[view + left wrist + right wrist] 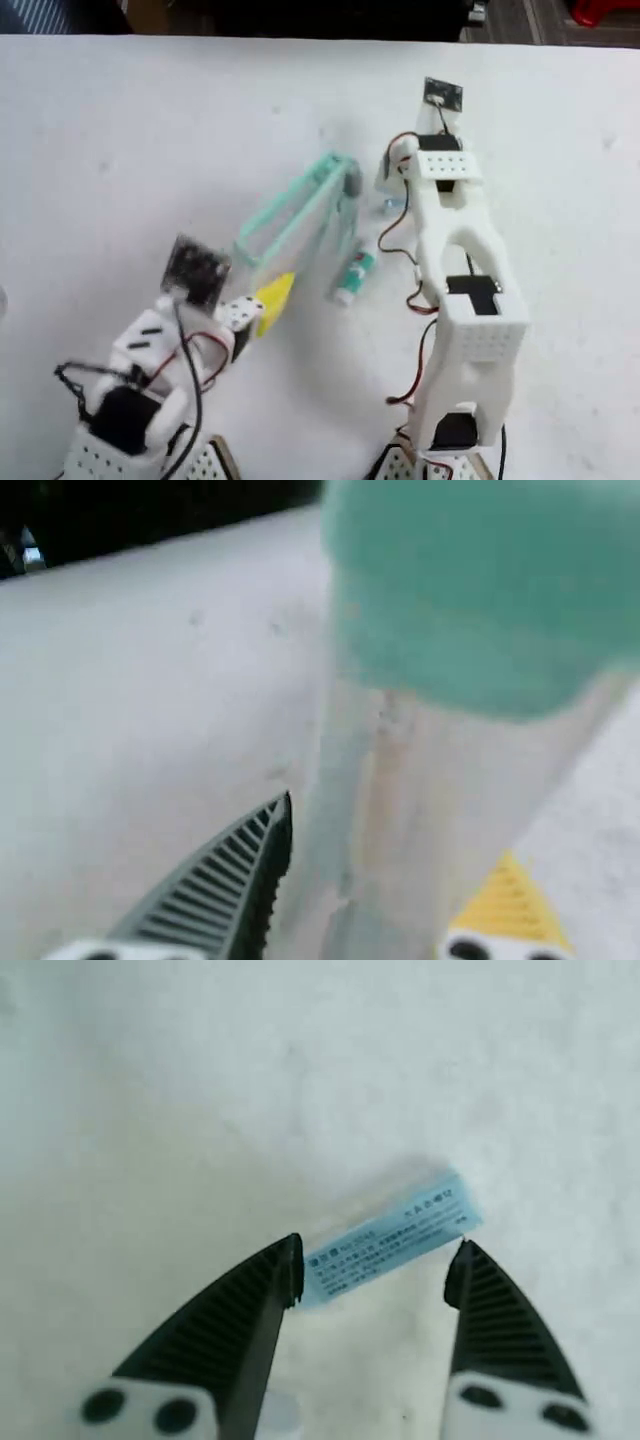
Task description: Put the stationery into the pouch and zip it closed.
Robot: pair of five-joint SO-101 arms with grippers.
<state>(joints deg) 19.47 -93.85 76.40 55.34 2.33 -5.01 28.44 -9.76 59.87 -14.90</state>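
Note:
The clear pouch [300,215] with a teal rim stands on its edge at mid-table; in the left wrist view its teal band [470,590] looms close. My left gripper [255,292] [395,830] is at the pouch's near end, open, its black finger [240,880] and yellow finger [510,900] on either side of the clear wall. A small blue-labelled piece [392,206] [390,1240] lies on the table just off the pouch's far end. My right gripper [386,176] [375,1250] hangs open right over it, a finger on each side. A white and green tube [355,276] lies beside the pouch.
The white table [120,150] stretches wide to the left and behind the pouch. Red and black cables [400,250] loop off the right arm close to the tube. The arms' bases sit at the front edge.

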